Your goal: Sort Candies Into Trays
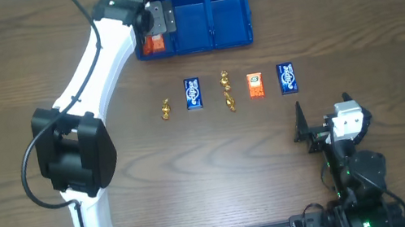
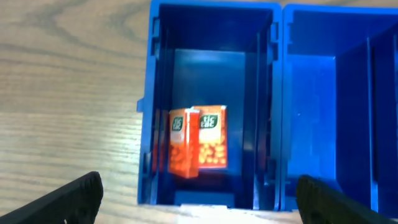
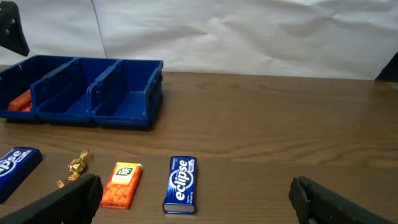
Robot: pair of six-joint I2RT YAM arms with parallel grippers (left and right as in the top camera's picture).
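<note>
Left jaws gape empty over the blue tray (image 1: pixel 233 40), so the right jaws, empty and open too, sit nearer the orange mint box (image 1: pixel 255 85) on the bench (image 1: pixel 352 22).

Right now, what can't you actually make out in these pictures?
Top view: the left gripper covers a small part of the orange boxes in the blue tray.
Right wrist view: a blue pack is cut off by the edge.
Top view: gold candies too small to see wrapping.
</note>
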